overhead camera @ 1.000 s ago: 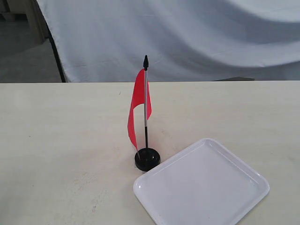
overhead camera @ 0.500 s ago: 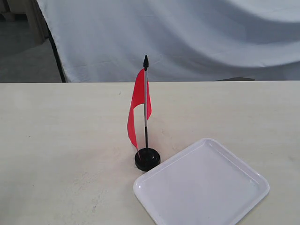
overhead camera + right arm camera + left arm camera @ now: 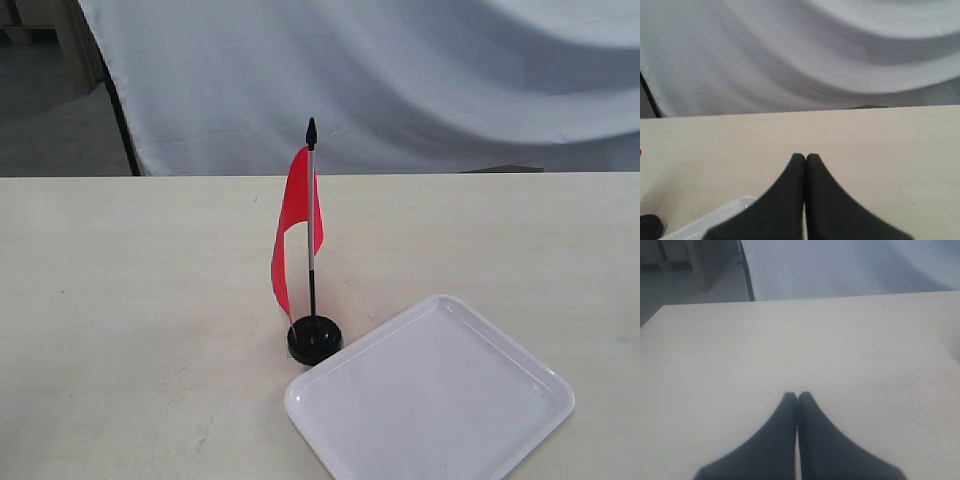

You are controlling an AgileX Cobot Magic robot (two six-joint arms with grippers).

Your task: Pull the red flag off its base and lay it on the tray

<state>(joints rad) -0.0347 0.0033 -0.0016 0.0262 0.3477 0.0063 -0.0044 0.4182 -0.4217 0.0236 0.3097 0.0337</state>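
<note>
The table (image 3: 130,300) is a pale, matt surface. Its far edge runs along a hanging white cloth (image 3: 400,80).

The red flag (image 3: 296,225) stands upright in the base (image 3: 314,340), about midway between the table's left and right edges and well forward of the far edge. The pole is seated in the centre of the base. Its lower part is black, its upper part grey, and it ends in a black pointed tip. The red cloth hangs down along the left side of the pole, with its lower corner close above the base.

The tray (image 3: 430,400) lies flat, nearer the table's front edge and toward the right edge, turned so that a corner points at the far edge. It holds nothing. The base sits just beside the tray's far-left rim; whether the two touch cannot be told.

Neither arm shows in the exterior view.

The left gripper (image 3: 797,396) has its two dark fingers (image 3: 780,440) pressed together at the tips, with nothing between them. Only bare table top lies ahead of it.

The right gripper (image 3: 805,157) also has its fingers (image 3: 785,200) pressed together and holds nothing. A corner of the tray (image 3: 725,212) and part of the base (image 3: 650,226) show off to one side of it, apart from the fingers.
</note>
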